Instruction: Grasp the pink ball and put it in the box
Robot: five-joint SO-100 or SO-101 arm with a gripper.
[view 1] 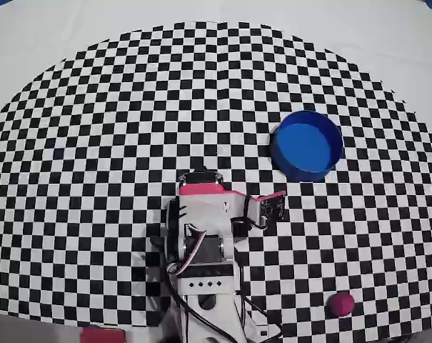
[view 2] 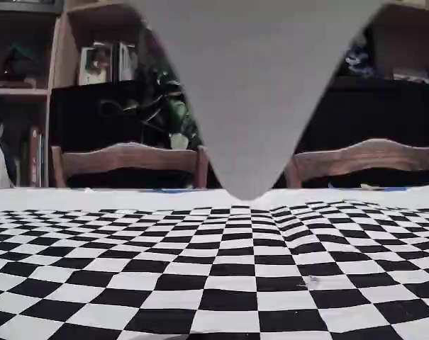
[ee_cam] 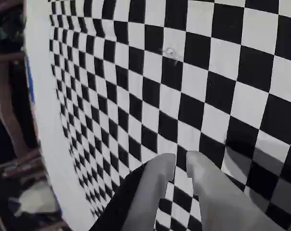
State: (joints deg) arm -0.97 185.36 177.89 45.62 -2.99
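From the overhead view I see the white arm (view 1: 201, 243) folded near the bottom centre of the checkered cloth (view 1: 130, 107) that covers the tabletop. Its tool (view 1: 271, 208) points to the top of the picture, low over the checks, but from here I cannot make out its fingers. The box (view 1: 307, 145), a round blue tub, stands open side up, above and to the right of the tool and near it but not touching. The pink ball (view 1: 340, 304) lies on the cloth at the lower right, well apart from both the box and the tool.

In the wrist view I see the tool (ee_cam: 180, 160) come in from the bottom edge. Its two grey fingers (ee_cam: 155, 187) are nearly pressed together, with only a thin gap at the tips, and they pinch nothing. Only black and white checks lie beneath them.

In the fixed view I look low across the cloth (view 2: 214, 283). A blurred grey wedge (view 2: 249, 92) hangs from the top, very close to the lens; I cannot tell what it is. Two wooden chair backs (view 2: 129, 159) stand behind the tabletop, with shelves (view 2: 30, 92) beyond.
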